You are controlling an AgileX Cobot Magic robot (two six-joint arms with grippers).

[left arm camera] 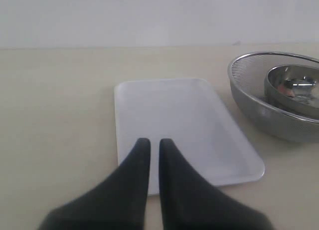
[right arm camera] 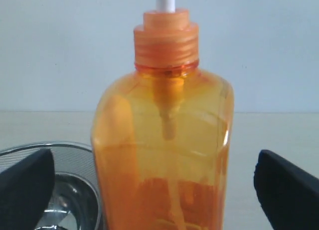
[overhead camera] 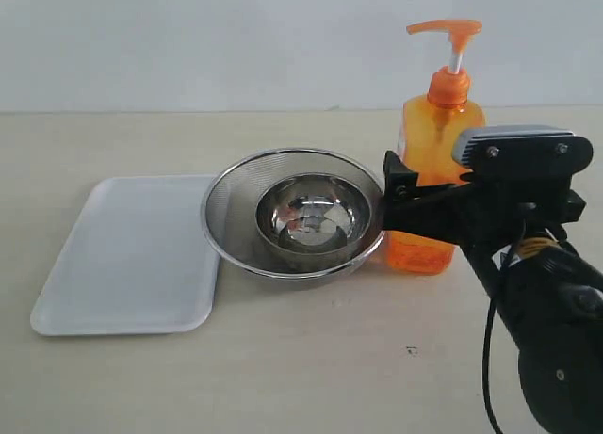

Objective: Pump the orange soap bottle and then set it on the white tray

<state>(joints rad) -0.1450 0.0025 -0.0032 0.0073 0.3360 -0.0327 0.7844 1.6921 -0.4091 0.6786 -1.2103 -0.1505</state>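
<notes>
A round steel mesh strainer (overhead camera: 224, 208) holds a smaller shiny steel bowl (overhead camera: 311, 216) on a pale beige table (overhead camera: 311, 368).

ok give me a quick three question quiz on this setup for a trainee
1. True or false: the orange soap bottle already stands on the white tray.
2. The right pincer is: A shut on the bottle; B open, a finger on each side of the bottle; C shut and empty.
3. Fill in: in the exterior view the steel mesh strainer sits between the tray and the ____.

Key: 1 false; 2 B; 3 bottle
</notes>
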